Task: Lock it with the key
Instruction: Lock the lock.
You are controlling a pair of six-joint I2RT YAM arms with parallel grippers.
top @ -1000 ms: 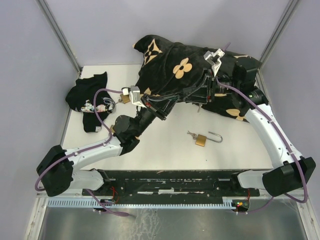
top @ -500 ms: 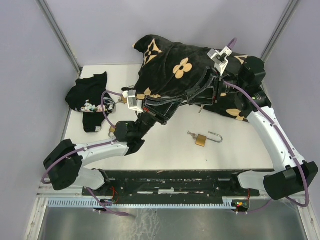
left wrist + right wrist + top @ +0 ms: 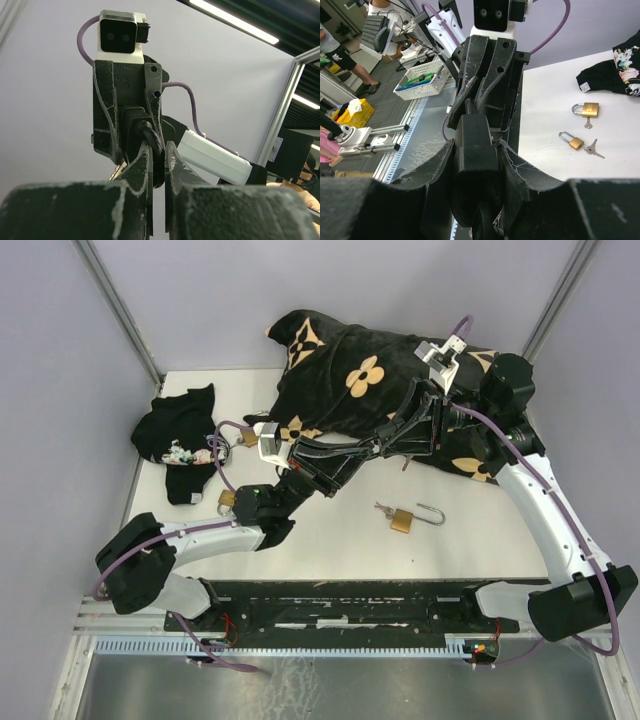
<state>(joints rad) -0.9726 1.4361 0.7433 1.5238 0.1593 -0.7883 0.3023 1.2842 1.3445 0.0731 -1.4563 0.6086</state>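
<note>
A black padlock (image 3: 475, 137) is held in the air between both grippers, over the middle of the table. My right gripper (image 3: 476, 150) is shut on its blocky body; it shows in the top view (image 3: 392, 440) too. My left gripper (image 3: 158, 165) is shut on a black loop (image 3: 152, 145) at the lock's far end, and meets the right one in the top view (image 3: 362, 450). A brass key tip (image 3: 118, 172) shows beside the left fingers. A small key (image 3: 405, 462) hangs just below the grippers.
An open brass padlock (image 3: 403, 518) with keys lies on the table right of centre. Two more brass padlocks (image 3: 589, 108) (image 3: 572, 141) lie near a small black cloth (image 3: 178, 435) at the left. A large flowered black cloth (image 3: 360, 380) covers the back.
Both arms have shifted while staying joined at the black padlock. The left elbow has shifted a little away from the near edge and the right wrist has lifted a little to the right.
</note>
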